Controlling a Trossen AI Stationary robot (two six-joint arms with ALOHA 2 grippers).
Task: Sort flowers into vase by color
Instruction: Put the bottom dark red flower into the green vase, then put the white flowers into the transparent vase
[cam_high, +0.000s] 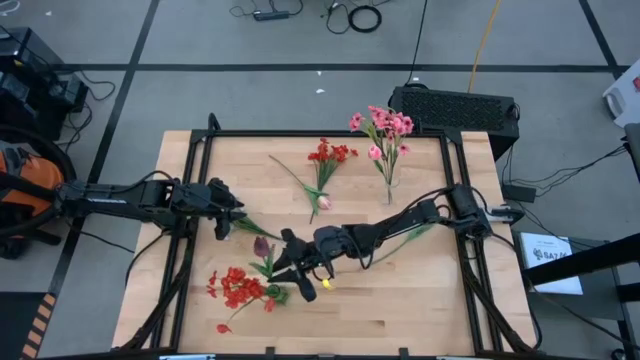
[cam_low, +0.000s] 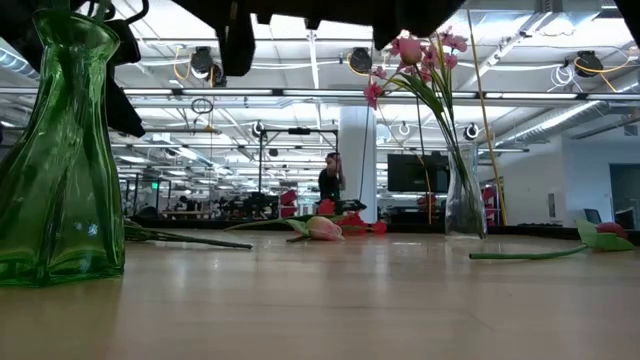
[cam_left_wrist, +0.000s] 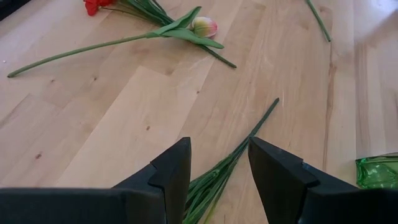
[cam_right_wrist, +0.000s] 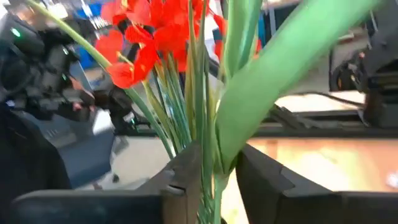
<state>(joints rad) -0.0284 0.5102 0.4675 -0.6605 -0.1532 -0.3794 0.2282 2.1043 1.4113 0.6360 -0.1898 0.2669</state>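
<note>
My right gripper (cam_right_wrist: 214, 171) is opening around a tulip's green stem beside red flowers (cam_right_wrist: 146, 34), seemingly over the green vase (cam_low: 60, 150) near the bench's front edge; my left gripper (cam_left_wrist: 217, 165) stands open

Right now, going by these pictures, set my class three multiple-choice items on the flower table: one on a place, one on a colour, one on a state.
1. Where are the pink blooms? A standing in the clear vase; B lying beside it; C lying far from it.
2. What colour are the blossoms at the right gripper? A white; B red; C yellow.
3. How is the left gripper? A shut on stems; B out of view; C open above green stems.

Answers: 1 A, their stalks rise from the clear vase. 2 B, red blossoms top the stems at that gripper. 3 C, its wrist view shows spread fingers with the stems on the table between them.
</note>
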